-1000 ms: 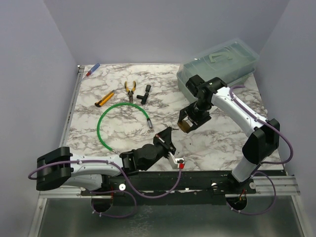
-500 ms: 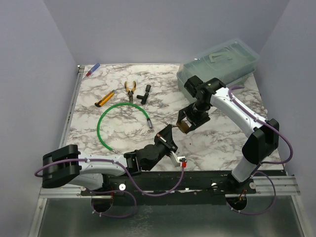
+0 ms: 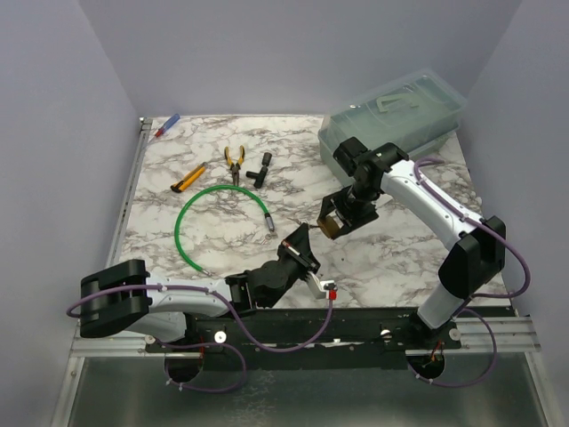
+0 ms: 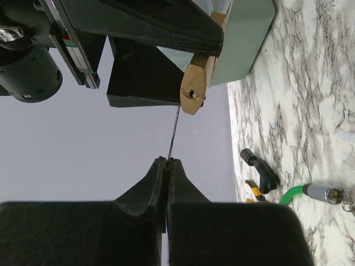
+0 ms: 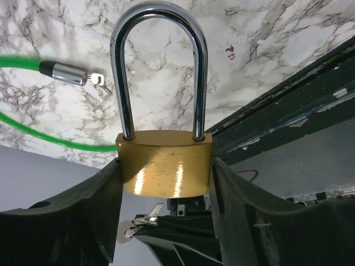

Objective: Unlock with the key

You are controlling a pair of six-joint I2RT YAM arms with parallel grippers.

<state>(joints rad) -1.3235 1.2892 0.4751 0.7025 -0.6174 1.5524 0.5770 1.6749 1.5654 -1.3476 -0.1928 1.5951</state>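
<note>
My right gripper [image 3: 342,219] is shut on the brass padlock [image 3: 332,228] and holds it above the table, shackle closed. In the right wrist view the padlock [image 5: 165,166] sits between both fingers. My left gripper [image 3: 299,242] is shut on a small silver key [image 5: 145,215] with a ring, right at the padlock. In the left wrist view the key blade [image 4: 173,133] shows edge-on, and its tip reaches the padlock [image 4: 194,91] just beside the keyhole. The green cord [image 3: 191,222] lies looped on the table, with more tiny silver keys [image 5: 97,79] at its metal end.
A teal lidded box [image 3: 396,120] stands at the back right. Orange-handled pliers [image 3: 234,160], a black L-shaped tool [image 3: 260,169], a yellow utility knife [image 3: 188,178] and a marker [image 3: 167,126] lie at the back left.
My left arm has moved only a little, keeping the key at the padlock. The right gripper with the padlock has shifted only slightly.
</note>
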